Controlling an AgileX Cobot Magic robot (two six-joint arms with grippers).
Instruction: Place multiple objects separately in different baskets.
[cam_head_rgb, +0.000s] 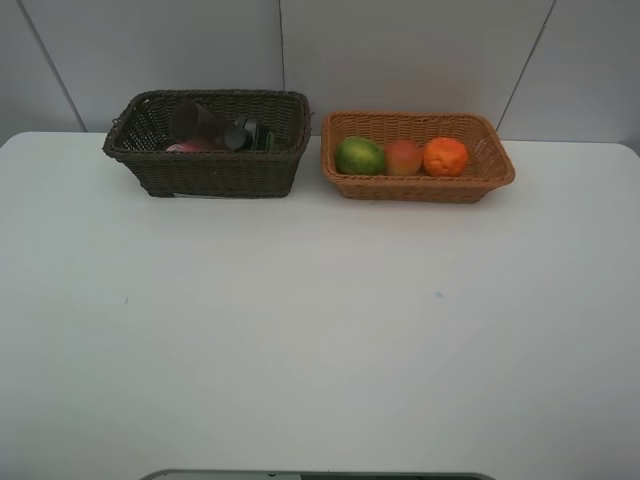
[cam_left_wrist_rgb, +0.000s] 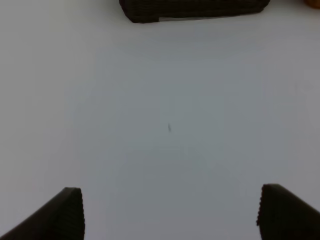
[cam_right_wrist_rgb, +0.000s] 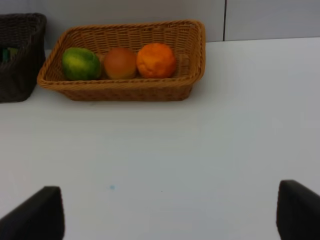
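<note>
1. Only small bits of the robot show, in the two wrist views and at the bottom edge of the head view.
2. The left gripper (cam_left_wrist_rgb: 170, 212) has two black fingers (cam_left_wrist_rgb: 67, 212).
3. Each of these fingers looks like a thick wedge with a slanted top.
4. The inner edges of the left fingers have tiny ridges, like little teeth in a row.
5. The right gripper (cam_right_wrist_rgb: 170, 215) also has two black fingers (cam_right_wrist_rgb: 42, 212).
6. The right fingers look smooth and a bit blurry, with rounded corners.
7. All four fingers are plain dark black, with no marks or stickers to see.
8. No cables or screws can be made out.
</note>
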